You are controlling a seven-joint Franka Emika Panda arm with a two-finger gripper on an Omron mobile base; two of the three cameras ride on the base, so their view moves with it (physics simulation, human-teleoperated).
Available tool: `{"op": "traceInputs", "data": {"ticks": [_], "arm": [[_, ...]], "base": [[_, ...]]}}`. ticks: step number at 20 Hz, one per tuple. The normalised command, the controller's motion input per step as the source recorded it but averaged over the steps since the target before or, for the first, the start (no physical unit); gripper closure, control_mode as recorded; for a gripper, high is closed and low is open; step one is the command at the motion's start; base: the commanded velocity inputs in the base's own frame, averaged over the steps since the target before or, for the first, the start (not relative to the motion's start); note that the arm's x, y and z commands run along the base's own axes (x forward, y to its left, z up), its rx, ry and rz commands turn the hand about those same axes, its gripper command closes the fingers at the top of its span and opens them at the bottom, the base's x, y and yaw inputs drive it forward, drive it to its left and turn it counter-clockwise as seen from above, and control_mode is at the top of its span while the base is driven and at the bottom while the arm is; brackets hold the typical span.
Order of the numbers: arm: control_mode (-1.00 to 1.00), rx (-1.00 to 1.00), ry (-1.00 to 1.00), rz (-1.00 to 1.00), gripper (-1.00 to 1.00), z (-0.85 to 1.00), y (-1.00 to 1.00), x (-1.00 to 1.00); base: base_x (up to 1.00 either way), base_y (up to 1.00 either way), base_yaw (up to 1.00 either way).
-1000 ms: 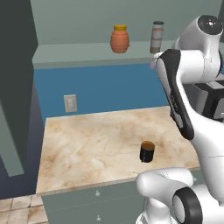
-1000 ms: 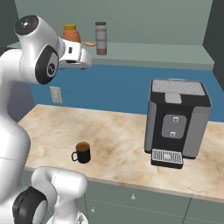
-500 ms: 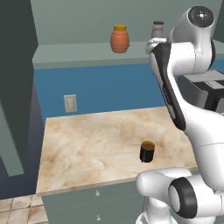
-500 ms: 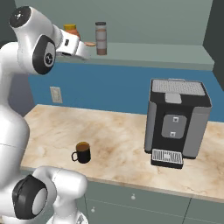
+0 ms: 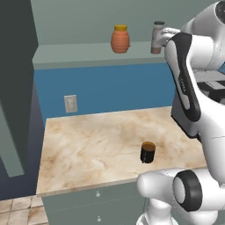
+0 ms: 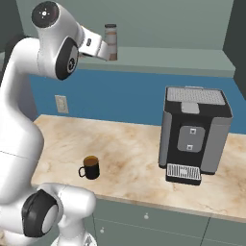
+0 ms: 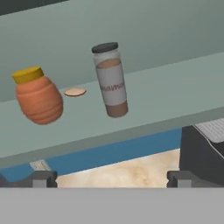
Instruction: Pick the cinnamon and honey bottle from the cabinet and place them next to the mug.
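Upright on the cabinet (image 5: pixel 79 55) shelf stands the cinnamon (image 7: pixel 110 80), its long axis vertical and dark cap up, with the honey bottle (image 7: pixel 38 99) on the same shelf well apart to its left in the hand view. That view alone shows a small flat tan disc (image 7: pixel 75 92) lying on the shelf between them, and the tool (image 7: pixel 112 178) with its fingertips (image 7: pixel 43 178) spread wide apart, empty, below the shelf edge and short of the shaker. From the right base view the arm's wrist hides the honey bottle, while the coffee machine (image 6: pixel 194 133) and the mug (image 6: pixel 90 167) sit on the table (image 6: pixel 134 158); the left base view shows both jars.
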Motion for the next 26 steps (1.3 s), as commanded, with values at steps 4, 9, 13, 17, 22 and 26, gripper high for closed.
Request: {"op": "traceInputs", "data": {"ticks": [4, 9, 13, 17, 22, 26], "arm": [[-1.0, 0.0, 0.01, 0.06, -1.0, 0.46, 0.0, 0.07], [-1.0, -0.01, 0.01, 0.01, -1.0, 0.0, 0.0, 0.3], [-1.0, 0.0, 0.0, 0.0, -1.0, -0.13, -0.02, 0.31], [-1.0, 0.0, 0.0, 0.0, -1.0, -0.01, 0.0, 0.32], [-1.0, -0.02, 0.0, 0.0, -1.0, -0.08, -0.12, 0.25], [-1.0, -0.09, 0.0, 0.0, -1.0, -0.08, -0.06, 0.09]], "base": [[0.0, 0.0, 0.0], [0.0, 0.0, 0.0], [0.0, 0.0, 0.0], [0.0, 0.0, 0.0], [0.0, 0.0, 0.0], [0.0, 0.0, 0.0]]}}
